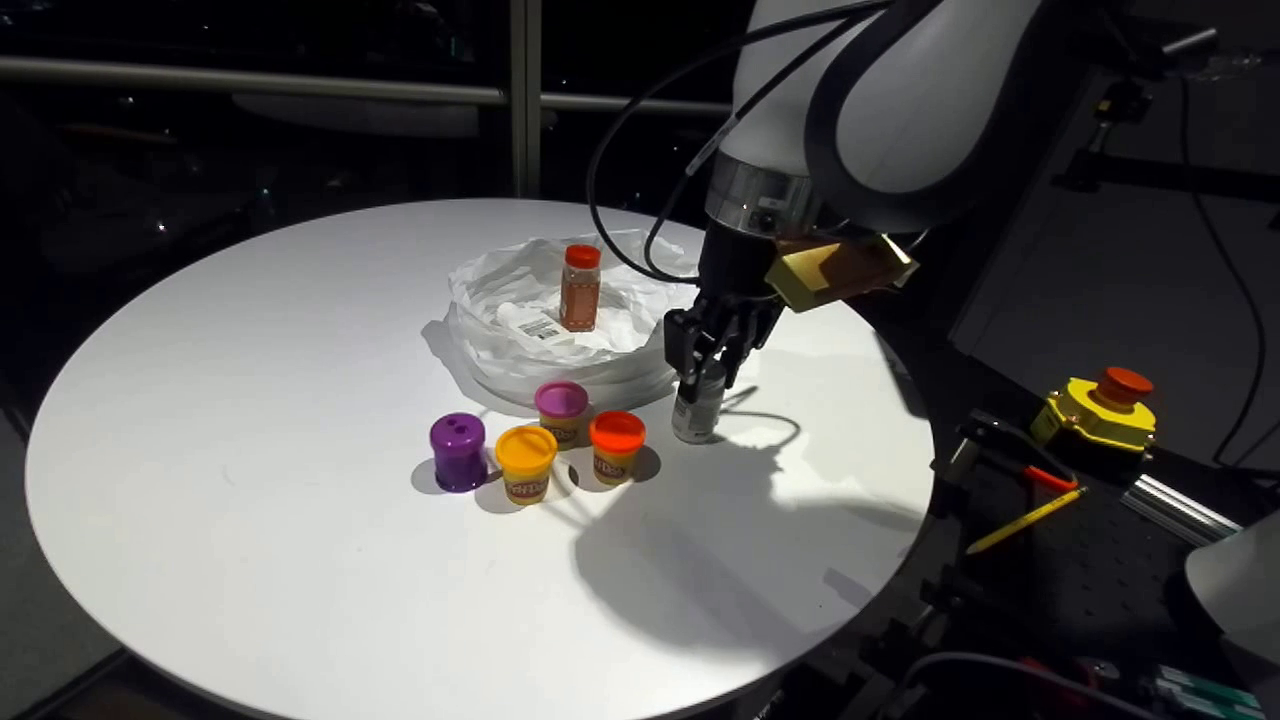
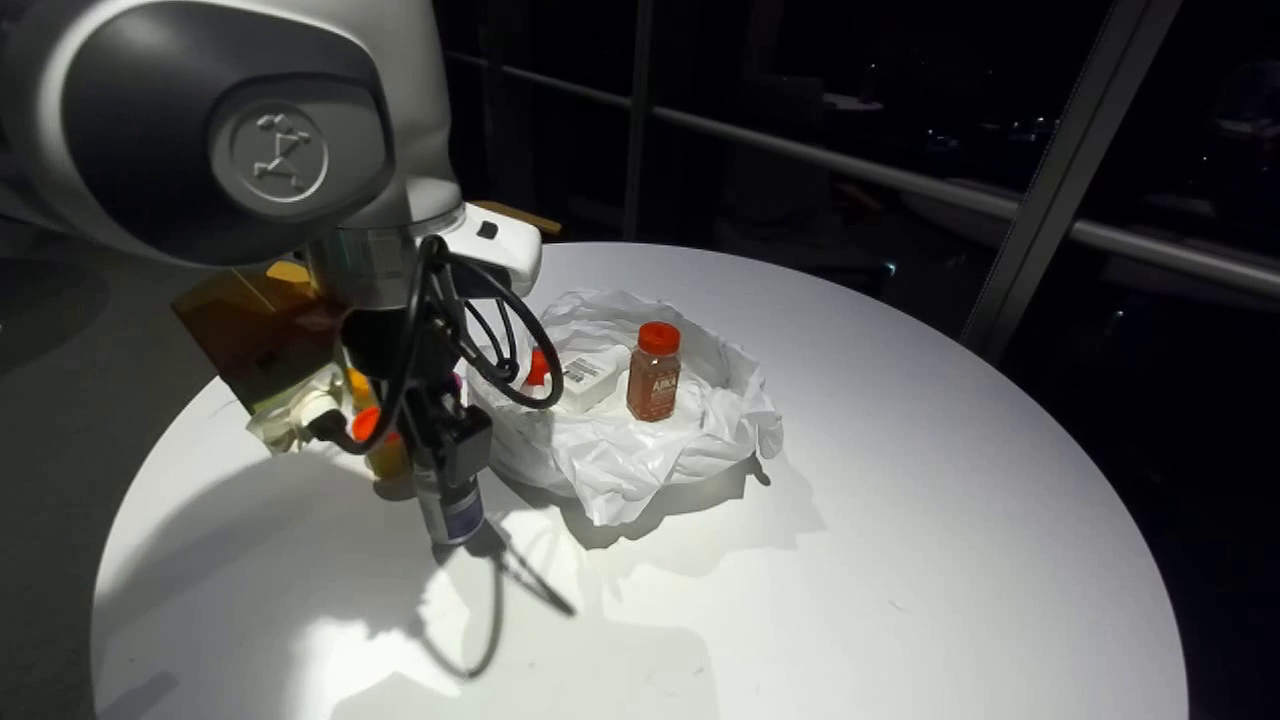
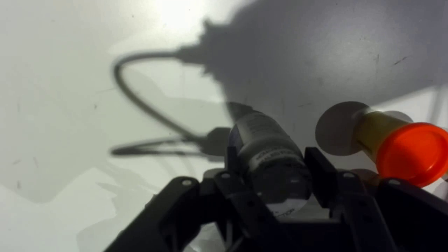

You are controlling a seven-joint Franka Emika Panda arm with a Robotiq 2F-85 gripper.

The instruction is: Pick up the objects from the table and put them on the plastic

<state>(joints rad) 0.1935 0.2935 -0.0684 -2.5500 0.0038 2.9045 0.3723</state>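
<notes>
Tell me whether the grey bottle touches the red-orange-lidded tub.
Apart: the wrist view shows shaded tabletop between the grey bottle and the red-orange-lidded tub.

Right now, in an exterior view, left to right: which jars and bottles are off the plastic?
Purple jar → amber-lidded tub → pink-lidded tub → red-orange-lidded tub → grey bottle

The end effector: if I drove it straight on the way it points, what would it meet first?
Likely the small bottle: it is between the fingers of the downward-pointing end effector, with the white table beneath. Any gap above the bottle's top is hard to judge.
</notes>
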